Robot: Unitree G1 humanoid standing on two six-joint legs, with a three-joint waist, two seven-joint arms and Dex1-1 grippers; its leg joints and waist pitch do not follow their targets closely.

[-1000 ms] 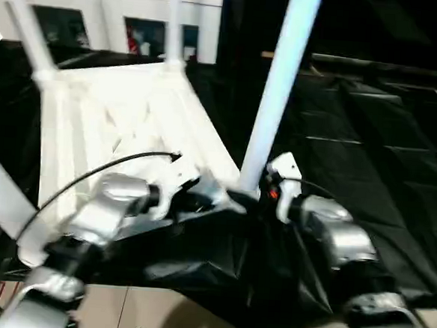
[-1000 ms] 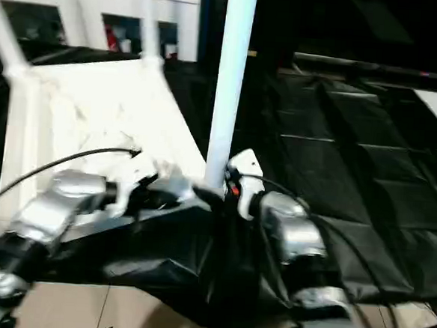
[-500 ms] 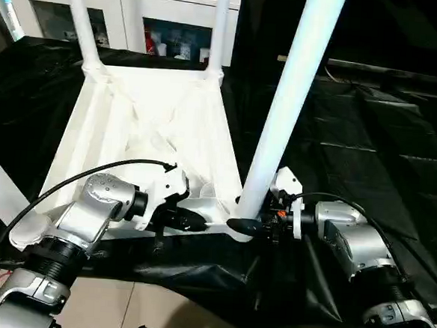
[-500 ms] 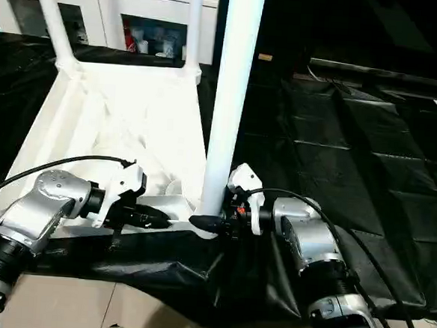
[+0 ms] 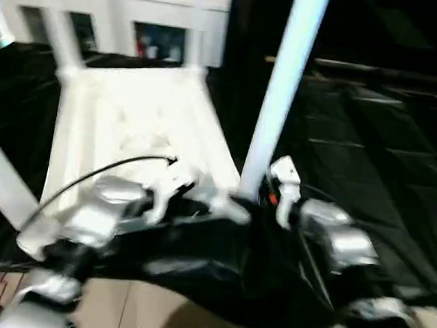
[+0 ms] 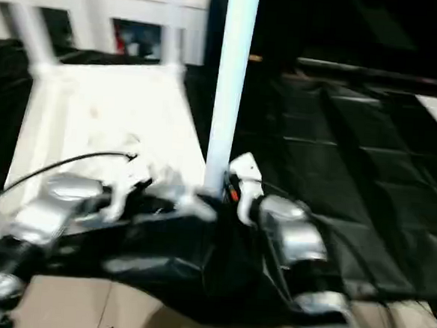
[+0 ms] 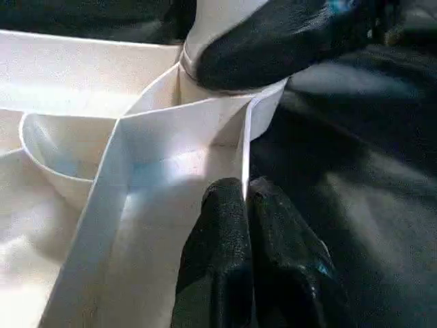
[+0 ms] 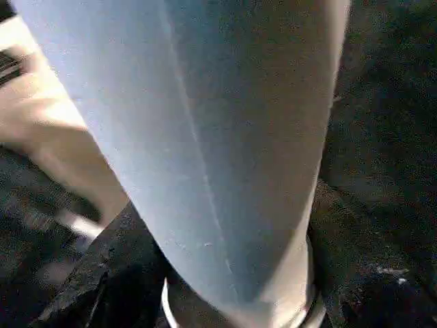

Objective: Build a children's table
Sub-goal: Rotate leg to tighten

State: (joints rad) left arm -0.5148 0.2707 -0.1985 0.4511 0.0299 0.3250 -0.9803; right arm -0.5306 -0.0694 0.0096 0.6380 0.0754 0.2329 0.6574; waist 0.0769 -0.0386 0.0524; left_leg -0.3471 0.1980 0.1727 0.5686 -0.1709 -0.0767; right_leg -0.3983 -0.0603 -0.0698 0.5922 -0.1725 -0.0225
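The white table top lies upside down on black sheeting, ribbed underside up. Two far legs stand in its back corner sockets, and another leg rises at the near left. The near right leg stands upright in its corner socket. My right gripper is shut around this leg's base, and the leg looms close in the right wrist view. My left gripper is shut on the thin rim of the table top beside that corner. My right gripper's black finger lies against the leg there.
A white cabinet with glass doors stands behind the table. Black sheeting spreads far to the right and bunches up under my forearms. Beige floor lies along the near edge. A black cable arcs over my left forearm.
The whole head picture has shifted and blurred, so the camera has moved. Both grippers keep the same holds at the near right corner, and the leg stays upright.
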